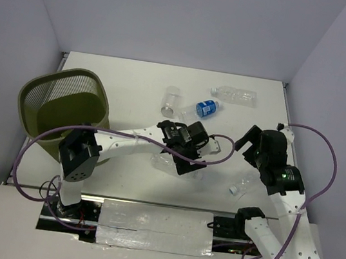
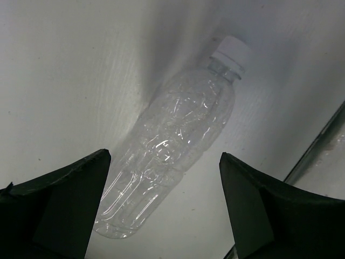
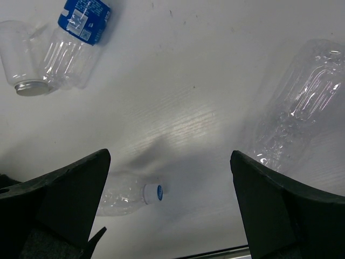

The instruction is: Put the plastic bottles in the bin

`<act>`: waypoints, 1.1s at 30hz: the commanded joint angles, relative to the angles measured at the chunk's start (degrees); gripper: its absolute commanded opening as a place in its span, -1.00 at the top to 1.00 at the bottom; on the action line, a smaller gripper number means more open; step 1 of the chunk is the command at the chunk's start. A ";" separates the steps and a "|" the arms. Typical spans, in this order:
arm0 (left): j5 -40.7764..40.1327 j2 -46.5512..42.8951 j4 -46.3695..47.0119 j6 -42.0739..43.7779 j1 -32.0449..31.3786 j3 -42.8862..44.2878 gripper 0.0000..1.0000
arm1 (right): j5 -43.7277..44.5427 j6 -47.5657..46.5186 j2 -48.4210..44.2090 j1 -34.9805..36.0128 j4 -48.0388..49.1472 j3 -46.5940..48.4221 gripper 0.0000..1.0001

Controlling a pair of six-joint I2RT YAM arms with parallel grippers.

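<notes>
Clear bottle [image 2: 172, 135] lies flat between the wide-spread jaws of left gripper [image 2: 161, 181], not touching either, cap toward 1 o'clock. Left arm [image 1: 132, 140] reaches toward 3 o'clock, low over table [image 1: 135, 78].

Overhead looking down, wrists close — tabletop [image 1: 135, 78] shared

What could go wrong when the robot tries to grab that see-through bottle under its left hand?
1. The clear crinkly plastic bottle with a white cap lies slanted between the fingers of the open left gripper. Round and smooth, it might roll or squirt out as they close.
2. The olive-green mesh bin sits right beside the left arm's elbow, so swinging over might bump it.
</notes>
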 commanded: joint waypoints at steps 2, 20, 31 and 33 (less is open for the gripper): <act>-5.28 1.62 3.67 3.17 -0.42 -0.67 -0.92 | -1.02 0.32 -0.82 -0.24 -0.35 0.56 -1.00; -6.70 9.27 3.85 2.39 -0.42 -2.43 -0.68 | -1.64 -0.91 3.66 -0.24 1.76 2.22 -1.00; -9.33 4.10 -5.46 0.72 0.28 9.60 1.00 | 0.73 -2.49 4.45 -0.24 -0.17 7.76 -1.00; -10.30 0.84 -6.69 0.54 0.46 12.85 1.00 | 1.52 -2.85 4.36 -0.24 -0.69 9.07 -1.00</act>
